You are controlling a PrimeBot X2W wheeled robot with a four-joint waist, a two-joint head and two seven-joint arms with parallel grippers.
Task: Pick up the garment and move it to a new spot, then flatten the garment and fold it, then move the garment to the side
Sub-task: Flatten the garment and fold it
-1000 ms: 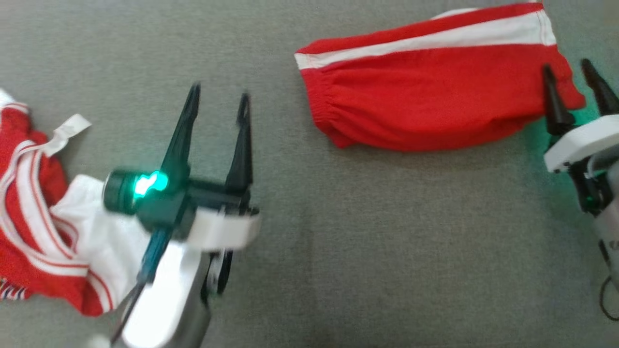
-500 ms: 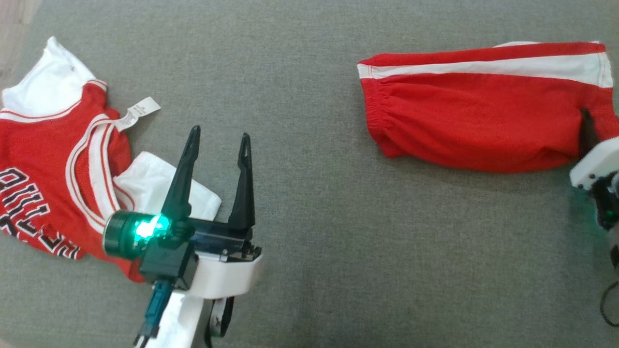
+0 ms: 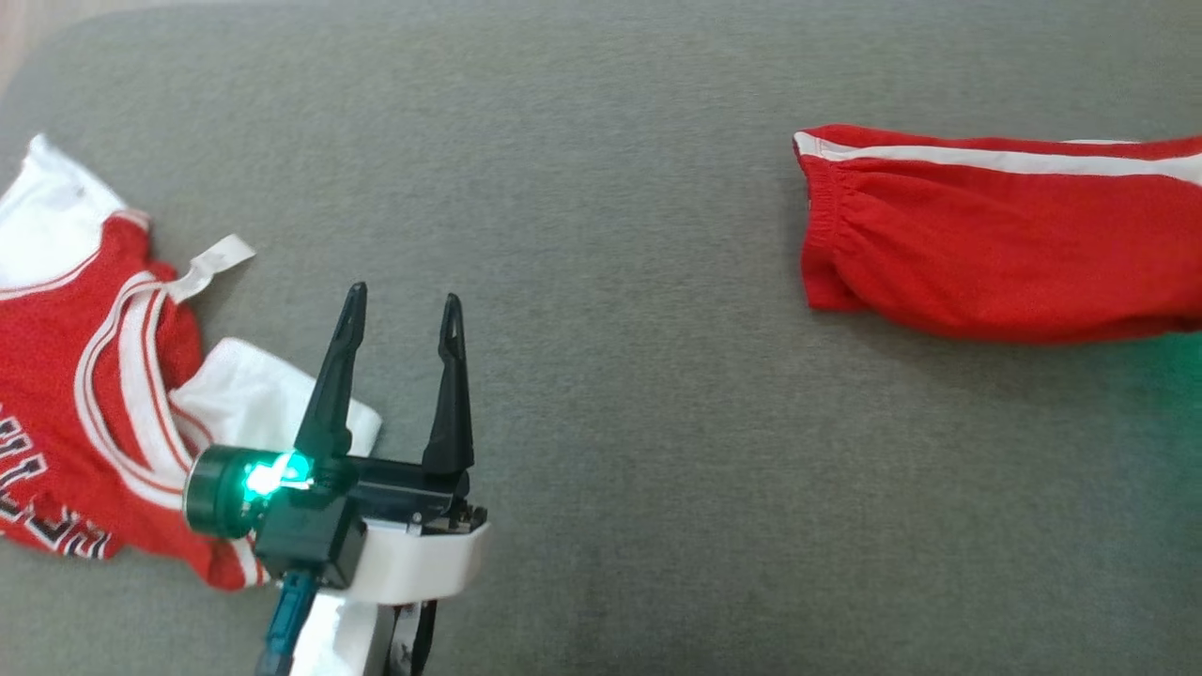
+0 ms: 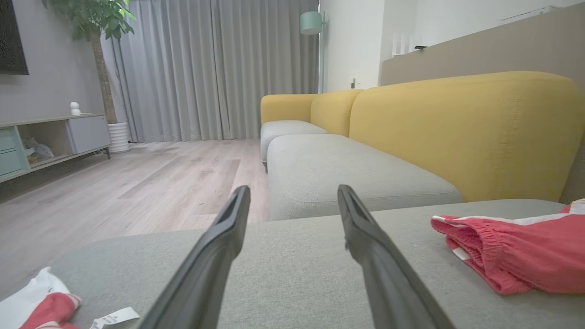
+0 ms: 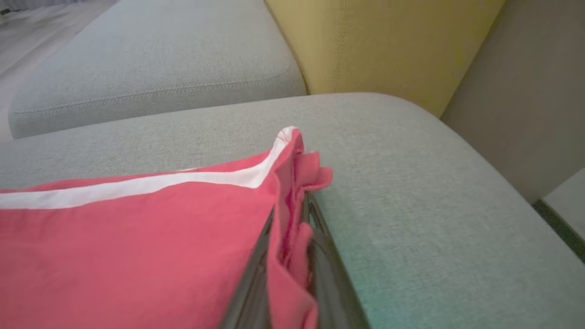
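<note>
The red cotton shorts with a white side stripe [image 3: 995, 253] lie at the right of the grey fabric sofa seat [image 3: 601, 188]. The right claw [image 5: 299, 214] is clamped on their hem. The left claw [image 3: 402, 314] hovers wide open, holding nothing, beside a crumpled red-and-white jersey [image 3: 84, 376].

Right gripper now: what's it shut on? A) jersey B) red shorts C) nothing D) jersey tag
B: in the right wrist view the right gripper is pinched shut on a fold at the edge of the shorts.
</note>
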